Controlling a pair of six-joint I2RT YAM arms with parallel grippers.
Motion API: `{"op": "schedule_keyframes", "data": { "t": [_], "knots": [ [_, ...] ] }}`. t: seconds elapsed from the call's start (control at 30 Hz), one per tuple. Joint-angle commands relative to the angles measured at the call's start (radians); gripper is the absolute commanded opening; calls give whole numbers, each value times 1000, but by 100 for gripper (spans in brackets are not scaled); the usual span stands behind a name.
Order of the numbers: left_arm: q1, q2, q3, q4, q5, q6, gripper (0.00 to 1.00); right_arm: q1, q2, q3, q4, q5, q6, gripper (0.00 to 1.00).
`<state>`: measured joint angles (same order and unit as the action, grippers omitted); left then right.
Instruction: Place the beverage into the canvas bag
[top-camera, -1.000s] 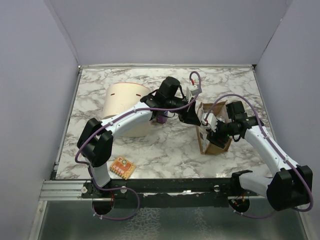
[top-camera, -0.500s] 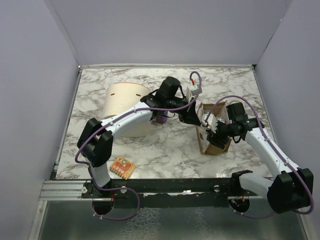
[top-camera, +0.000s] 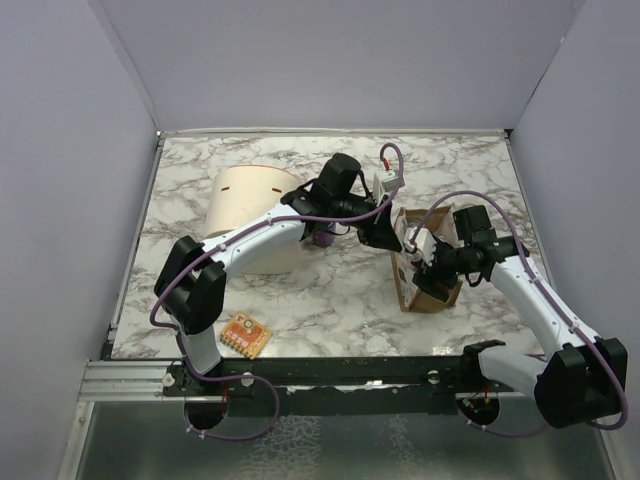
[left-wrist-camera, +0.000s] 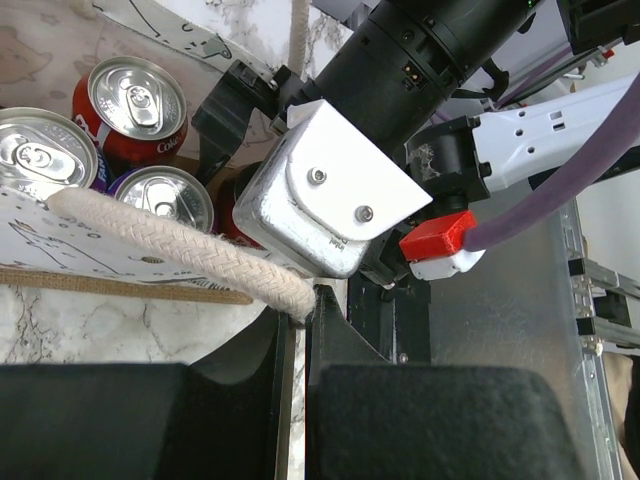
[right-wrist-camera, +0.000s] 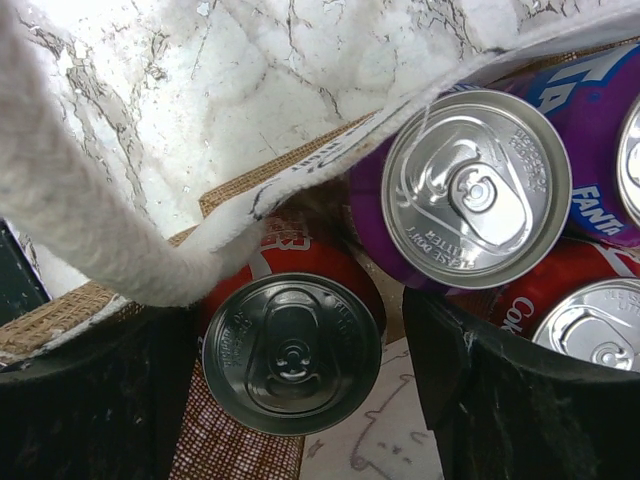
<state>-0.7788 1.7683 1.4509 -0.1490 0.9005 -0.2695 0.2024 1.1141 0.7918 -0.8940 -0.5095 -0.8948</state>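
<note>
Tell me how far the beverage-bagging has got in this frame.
Done: several cans, including a purple Fanta can, stand inside the canvas bag. In hand: the left gripper pinches the rope handle; the right gripper straddles a red can inside, jaws apart. Left: withdraw the right gripper, release the handle.

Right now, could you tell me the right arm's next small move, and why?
Probably lift the right gripper straight up out of the canvas bag: the red can stands inside beside other cans, jaws open around it, while the left gripper holds the rope handle.
</note>
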Motion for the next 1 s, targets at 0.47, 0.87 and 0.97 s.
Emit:
{"op": "schedule_keyframes", "data": {
  "t": [0.47,0.87,0.97],
  "knots": [
    [3,-18,9,15,-10,30,0,6,-64,91,-103,-4,45,84],
    [5,-20,6,13,-7,38,0,5,-76,173,-153,2,54,82],
    [4,-21,6,16,-2,37,0,5,-87,196,-164,7,60,82]
  ]
}}
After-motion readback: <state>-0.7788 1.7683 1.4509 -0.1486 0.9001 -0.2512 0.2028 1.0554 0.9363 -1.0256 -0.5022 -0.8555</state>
